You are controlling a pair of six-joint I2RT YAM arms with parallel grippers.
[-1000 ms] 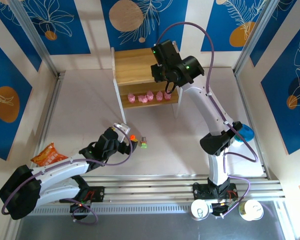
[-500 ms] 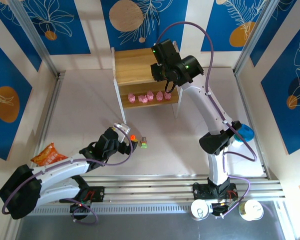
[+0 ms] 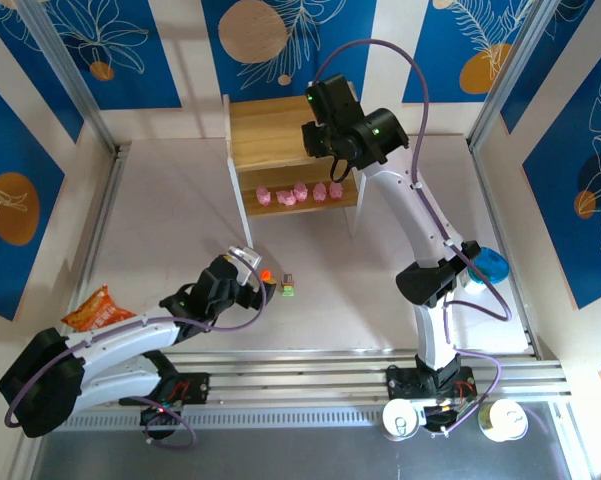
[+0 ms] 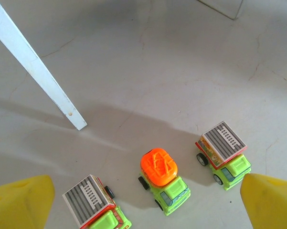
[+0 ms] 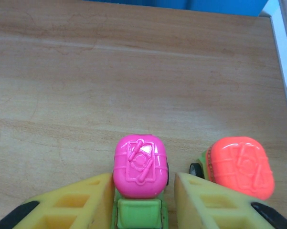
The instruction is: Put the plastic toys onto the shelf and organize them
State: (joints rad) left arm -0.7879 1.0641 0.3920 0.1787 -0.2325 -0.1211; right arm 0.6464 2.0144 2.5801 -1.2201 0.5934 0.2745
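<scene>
On the shelf's (image 3: 270, 135) top tier (image 5: 133, 71) stands a pink-topped truck (image 5: 140, 167). My right gripper (image 5: 143, 183) (image 3: 325, 158) straddles it, open, with a thin gap at the right finger (image 5: 205, 200). A coral-topped truck (image 5: 239, 167) stands just right of it. Several pink pigs (image 3: 300, 192) line the lower tier. On the table, my left gripper (image 4: 144, 195) (image 3: 262, 288) hovers open over an orange-topped truck (image 4: 163, 179). A grey-topped truck (image 4: 223, 152) sits to its right and another (image 4: 90, 202) to its left.
A white shelf leg (image 4: 38, 71) stands just beyond the floor trucks. A blue cup (image 3: 492, 265) sits behind the right arm, and an orange snack bag (image 3: 98, 310) lies at the near left. Metal rails (image 3: 360, 365) run along the front edge.
The right gripper has shifted slightly back and up over the top tier. The left arm and the trucks on the table have not moved.
</scene>
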